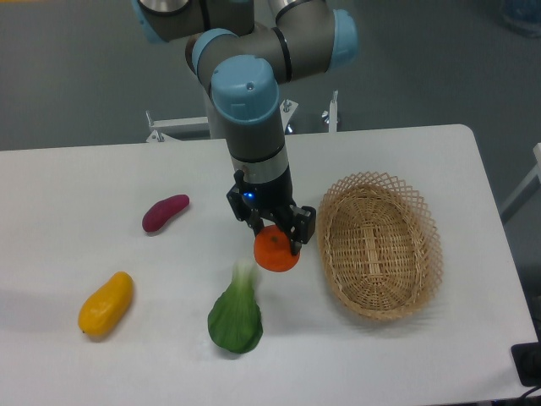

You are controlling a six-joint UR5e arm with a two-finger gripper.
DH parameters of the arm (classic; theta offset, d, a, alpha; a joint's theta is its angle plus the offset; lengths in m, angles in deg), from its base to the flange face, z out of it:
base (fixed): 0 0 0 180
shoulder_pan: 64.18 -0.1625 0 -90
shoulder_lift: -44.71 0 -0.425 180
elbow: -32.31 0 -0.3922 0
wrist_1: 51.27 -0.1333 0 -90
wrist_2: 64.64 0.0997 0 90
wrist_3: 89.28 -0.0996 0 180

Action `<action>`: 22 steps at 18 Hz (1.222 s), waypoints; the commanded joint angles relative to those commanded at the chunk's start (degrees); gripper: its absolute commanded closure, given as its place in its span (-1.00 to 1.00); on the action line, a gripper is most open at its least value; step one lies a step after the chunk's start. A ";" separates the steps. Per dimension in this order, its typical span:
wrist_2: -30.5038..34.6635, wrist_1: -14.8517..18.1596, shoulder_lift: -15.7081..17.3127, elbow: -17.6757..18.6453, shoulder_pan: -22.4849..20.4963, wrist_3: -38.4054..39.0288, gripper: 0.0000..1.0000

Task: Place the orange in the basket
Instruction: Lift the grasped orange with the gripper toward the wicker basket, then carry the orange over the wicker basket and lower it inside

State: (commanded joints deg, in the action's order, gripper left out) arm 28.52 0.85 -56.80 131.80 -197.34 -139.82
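The orange point(274, 251) is a small round bright-orange fruit with a dark stem dimple, just left of the basket. My gripper point(275, 239) points down over it with its fingers on both sides of the fruit, shut on it. The orange hangs well above the table. The oval tan wicker basket point(418, 254) with a lattice rim lies to the right, a short gap from the orange, and holds nothing.
A green leafy vegetable point(236, 317) lies just in front and left of the orange. A purple sweet potato point(165, 212) lies to the left. A yellow-orange mango-like fruit point(106, 304) lies at the front left. The white table point(68, 194) ends near the basket's right side.
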 joint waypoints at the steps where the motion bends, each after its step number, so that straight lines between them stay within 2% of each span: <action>1: 0.00 0.00 0.00 0.26 0.00 0.00 -0.33; 10: 0.17 0.09 0.09 0.44 -1.05 -2.37 -0.33; 15: 0.44 -0.09 0.09 1.93 -2.01 -3.51 -0.33; 18: 0.61 -0.09 0.78 3.42 -3.77 -9.74 -0.33; 22: 0.44 -0.17 3.16 7.29 -7.81 -16.41 -0.33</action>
State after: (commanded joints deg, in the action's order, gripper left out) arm 28.96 0.68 -53.64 139.09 -205.15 -156.23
